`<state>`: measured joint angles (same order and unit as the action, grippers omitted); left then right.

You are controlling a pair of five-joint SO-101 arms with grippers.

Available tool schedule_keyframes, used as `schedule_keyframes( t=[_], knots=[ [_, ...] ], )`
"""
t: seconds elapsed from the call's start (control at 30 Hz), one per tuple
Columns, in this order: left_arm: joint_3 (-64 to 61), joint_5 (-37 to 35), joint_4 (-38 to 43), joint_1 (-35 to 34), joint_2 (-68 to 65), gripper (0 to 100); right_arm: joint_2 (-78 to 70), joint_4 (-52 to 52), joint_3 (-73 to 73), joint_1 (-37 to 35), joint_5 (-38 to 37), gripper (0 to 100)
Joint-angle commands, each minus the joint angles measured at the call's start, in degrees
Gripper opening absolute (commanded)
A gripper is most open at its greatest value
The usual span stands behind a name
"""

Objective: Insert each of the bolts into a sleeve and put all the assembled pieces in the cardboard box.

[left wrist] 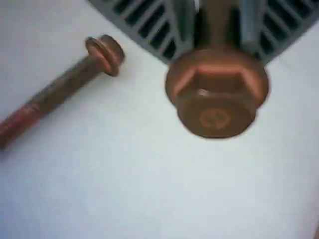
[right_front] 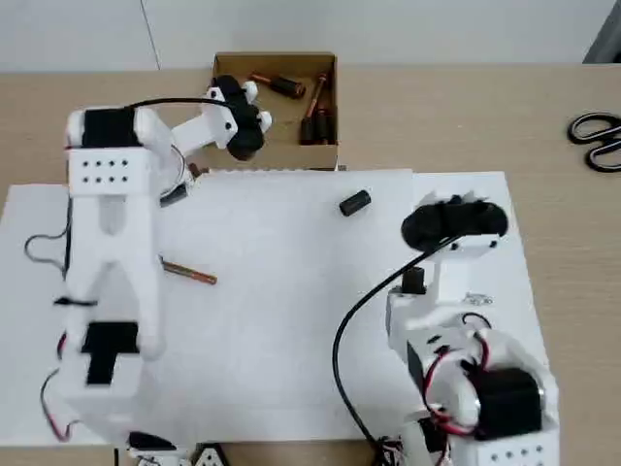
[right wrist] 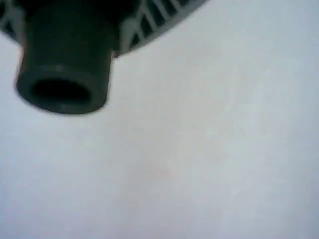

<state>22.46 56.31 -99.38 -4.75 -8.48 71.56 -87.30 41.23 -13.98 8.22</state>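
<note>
The left gripper (left wrist: pixel 217 22) pinches a bolt (left wrist: pixel 217 94) by its shank between ribbed jaws, hex head toward the wrist camera, above the white mat (right_front: pixel 291 340). A loose bolt (left wrist: pixel 65 84) lies flat on the mat just beside it. In the high view, one end of that bolt runs under the left arm (right_front: pixel 107 223).

The right gripper (right wrist: pixel 70 20) is clamped on a black sleeve (right wrist: pixel 62 69), its open bore facing the wrist camera over bare mat. A black cable (right_front: pixel 340 340) from the right arm (right_front: pixel 456 282) loops over the mat.

Farther on, a loose sleeve (right_front: pixel 354 203) lies near the mat's far edge, apart from both arms. Beyond the mat, the box (right_front: pixel 277 60) holds several assembled pieces (right_front: pixel 315 112). A white link and dark motor of the left arm overhang its near left corner. Scissors (right_front: pixel 597 139) lie on the table (right_front: pixel 437 107) at the far right.
</note>
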Motion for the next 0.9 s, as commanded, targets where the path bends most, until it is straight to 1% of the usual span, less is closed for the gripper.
schedule_keyframes(
  t=[0.0, 0.07, 0.17, 0.27, 0.37, 0.43, 0.53, 0.67, 0.77, 0.87],
  knots=[
    [-7.6, -10.7, -0.9, 0.5, 13.4, 1, 2.9, 0.8, -0.5, -2.6, -3.9, 0.4],
    [-10.7, -14.4, -0.6, 1.4, 18.3, 1, 3.5, 1.1, -0.5, -3.6, -4.6, 0.4],
    [-14.8, -16.4, 0.6, 3.2, 24.5, 1, 3.8, 1.2, -0.5, -4.0, -4.5, 0.4],
    [-19.7, -22.7, 4.7, 4.9, 31.2, 1, 3.9, 3.1, 0.1, -4.0, -4.5, 0.4],
    [-27.0, -32.3, 11.2, 6.7, 38.0, 1, 4.1, 8.7, 3.3, -4.3, -4.5, 0.4],
    [-32.3, -39.7, 17.3, 8.2, 42.5, 1, 4.1, 13.4, 6.2, -5.7, -4.5, 0.4],
    [-40.9, -51.7, 26.6, 9.0, 49.6, 1, 4.1, 20.9, 10.1, -10.2, -4.6, 0.4],
    [-51.5, -64.9, 36.5, 9.1, 57.1, 1, 4.0, 29.3, 14.9, -17.0, -4.6, 0.4],
    [-57.5, -73.8, 40.3, 9.1, 61.3, 1, 3.6, 33.9, 17.7, -19.4, -4.6, 0.4],
    [-60.4, -81.9, 41.0, 9.1, 64.4, 1, 3.6, 38.2, 20.7, -20.7, -4.9, 0.4]
  ],
)
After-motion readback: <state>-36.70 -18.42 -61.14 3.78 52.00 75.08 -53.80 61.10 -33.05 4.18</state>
